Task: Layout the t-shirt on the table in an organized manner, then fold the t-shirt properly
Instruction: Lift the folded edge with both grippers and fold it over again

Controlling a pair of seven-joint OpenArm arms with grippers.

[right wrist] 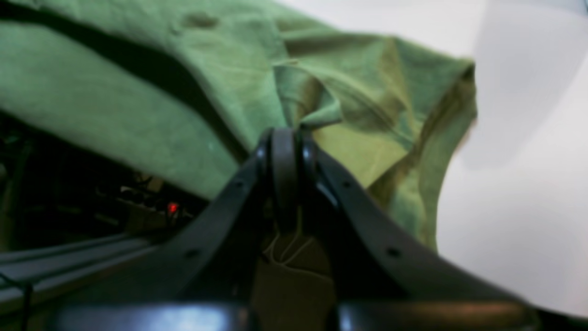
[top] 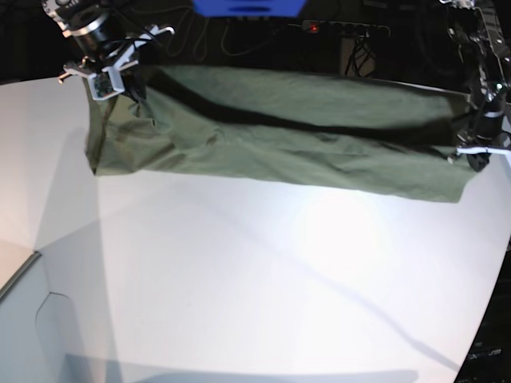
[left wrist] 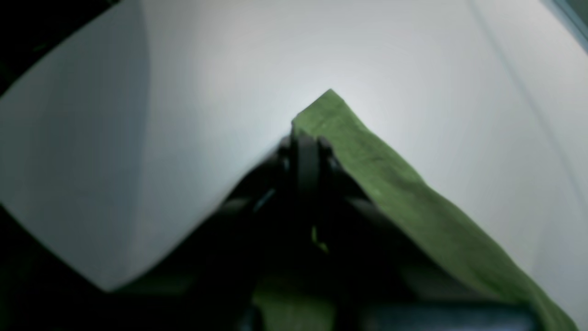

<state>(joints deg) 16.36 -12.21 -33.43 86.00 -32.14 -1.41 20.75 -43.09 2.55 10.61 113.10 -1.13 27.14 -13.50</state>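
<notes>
Olive cotton, creased and sagging, hung as a long band between my two claws toward twelve o'clock of the white table [top: 239,279]. My left gripper [left wrist: 307,138] pinched one corner of the t-shirt [top: 279,136] at three o'clock; my right gripper [right wrist: 285,133] was clamped on a bunched fold at ten o'clock. A dark crease ran lengthwise.

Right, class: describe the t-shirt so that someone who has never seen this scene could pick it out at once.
Start from the big white table that fills most of the base view. Along its far edge a long olive-green t-shirt hangs stretched between two arms, the right tool and the left tool each pinching one end. It is the only cloth and the only green thing there.
</notes>
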